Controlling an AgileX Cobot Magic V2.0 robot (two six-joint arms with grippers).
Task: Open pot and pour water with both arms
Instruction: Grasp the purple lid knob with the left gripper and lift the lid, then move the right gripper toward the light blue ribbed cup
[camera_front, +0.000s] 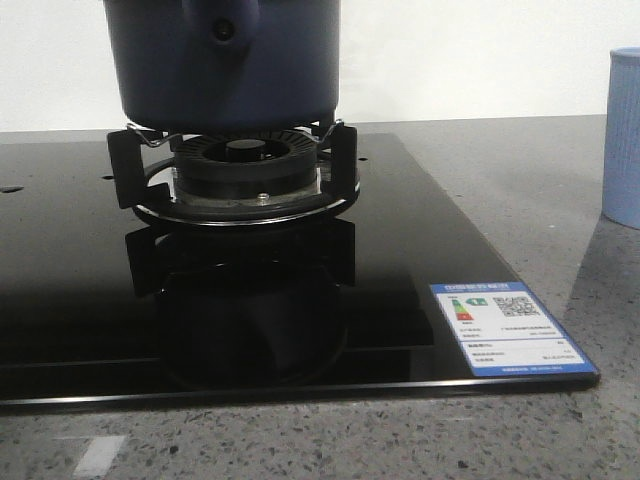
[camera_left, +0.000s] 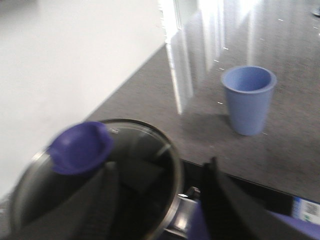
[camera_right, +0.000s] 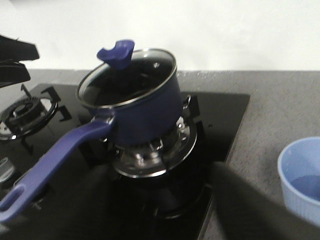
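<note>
Dark navy-blue round metal pot (camera_right: 145, 107) sits on the right gas burner (camera_front: 240, 175), glass lid (camera_right: 127, 75) still on; left pincer (camera_left: 165, 200) open off to the side of the purple lid knob (camera_left: 80, 147), right pincer state can't tell; grip knob centred, lift straight, swing clear toward open grey table (camera_front: 520, 200), avoiding pale-blue ribbed cup (camera_left: 248, 99).

This is a kitchen. A black glass gas hob (camera_front: 250, 330) sits in a speckled grey stone counter (camera_front: 500, 190). A plain white wall (camera_front: 460, 60) rises behind the hob.

Grey speckled countertop (camera_front: 300, 440) carries black glass hob (camera_front: 400, 260), pale-blue cup (camera_front: 624, 140) at right.
</note>
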